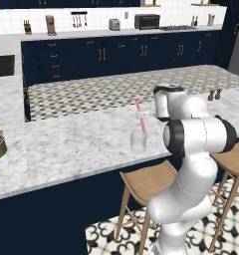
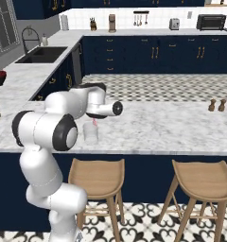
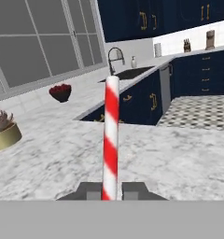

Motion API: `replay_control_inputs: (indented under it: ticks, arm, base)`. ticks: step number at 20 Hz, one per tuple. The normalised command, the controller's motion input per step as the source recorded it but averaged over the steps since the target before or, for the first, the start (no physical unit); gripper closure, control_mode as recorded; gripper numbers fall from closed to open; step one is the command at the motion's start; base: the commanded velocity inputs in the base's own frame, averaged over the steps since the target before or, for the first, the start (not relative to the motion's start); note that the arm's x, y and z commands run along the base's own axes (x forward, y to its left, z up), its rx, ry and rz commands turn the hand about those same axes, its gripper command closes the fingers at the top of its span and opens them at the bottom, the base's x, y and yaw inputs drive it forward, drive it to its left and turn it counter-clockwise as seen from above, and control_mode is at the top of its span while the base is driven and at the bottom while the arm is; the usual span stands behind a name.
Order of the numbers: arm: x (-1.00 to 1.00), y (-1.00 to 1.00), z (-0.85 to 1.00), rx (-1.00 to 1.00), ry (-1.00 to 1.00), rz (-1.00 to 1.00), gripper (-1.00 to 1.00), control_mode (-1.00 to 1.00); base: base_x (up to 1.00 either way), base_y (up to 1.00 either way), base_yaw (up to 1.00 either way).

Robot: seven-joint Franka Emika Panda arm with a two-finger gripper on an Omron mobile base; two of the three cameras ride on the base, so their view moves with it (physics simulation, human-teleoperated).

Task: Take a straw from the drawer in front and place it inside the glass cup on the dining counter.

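Your fingers [image 3: 110, 190] are clamped on the straw [image 3: 111, 140] around its middle, holding it upright just above the cup [image 1: 138, 141] on the counter [image 1: 66, 144]. It's light, stiff and likely slick, so keep the grip firm.

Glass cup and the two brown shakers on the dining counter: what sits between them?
Nothing. In the right base view, the marble of the dining counter runs bare from the glass cup to the shakers.
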Motion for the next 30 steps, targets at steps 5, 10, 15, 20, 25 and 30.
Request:
replay_control_inputs:
  ticks: [5,10,15,20,25,30]
  arm:
    - [0.0,0.13,0.0,0.0,0.12,0.0,1.0,-1.0]
    - [0.12,0.14,-0.14,0.0,0.14,0.0,1.0,-1.0]
    - [0.25,0.01,-0.25,0.0,0.08,0.0,1.0,-1.0]
    - [0.05,0.0,-0.26,0.04,0.0,0.0,1.0,-1.0]
    - [0.0,-0.06,-0.29,0.08,-0.06,0.0,1.0,-1.0]
    - [0.02,-0.02,-0.21,0.07,-0.12,0.0,1.0,-1.0]
  base:
    - [0.0,0.0,0.0]
    - [0.0,0.0,0.0]
    - [0.0,0.0,0.0]
    - [0.0,0.0,0.0]
    - [0.0,0.0,0.0]
    - [0.0,0.0,0.0]
